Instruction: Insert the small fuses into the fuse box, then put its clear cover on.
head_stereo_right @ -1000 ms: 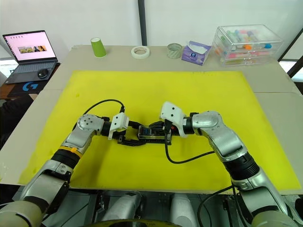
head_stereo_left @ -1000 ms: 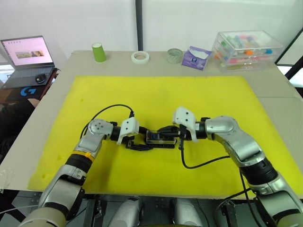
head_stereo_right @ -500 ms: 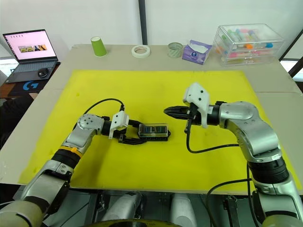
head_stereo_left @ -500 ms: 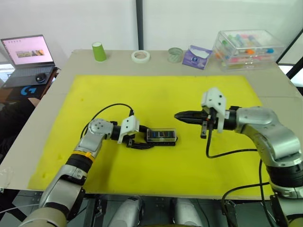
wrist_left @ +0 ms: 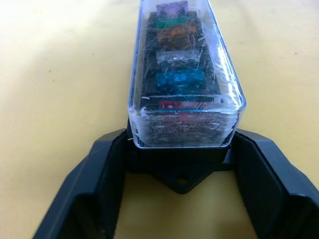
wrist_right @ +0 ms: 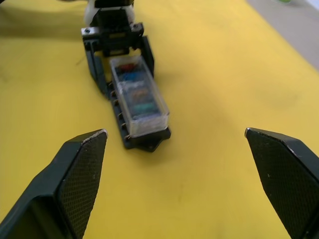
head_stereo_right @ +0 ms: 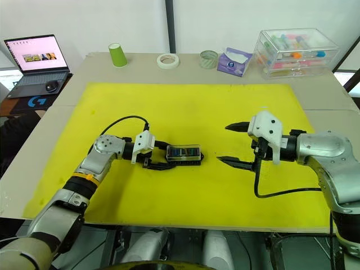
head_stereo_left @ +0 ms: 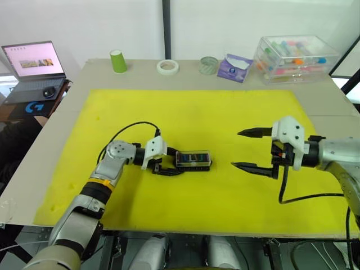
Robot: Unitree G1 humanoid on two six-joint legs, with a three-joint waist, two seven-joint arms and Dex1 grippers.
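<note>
Fuse box (head_stereo_left: 193, 160) sits mid-mat with clear cover (wrist_left: 185, 74) on and fuses (wrist_right: 135, 93) seated beneath. Our right gripper (head_stereo_left: 247, 149) has pulled back from it and spread wide, empty; left gripper (head_stereo_left: 163, 169) stays clamped on the box's end. Task looks done.

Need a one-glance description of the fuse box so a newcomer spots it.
Start at the big yellow foam mat covering the table. Near its front-left middle, the left gripper reaches around a small black rectangular fuse box. It alone wears a clear plastic cover over a row of small coloured fuses.
</note>
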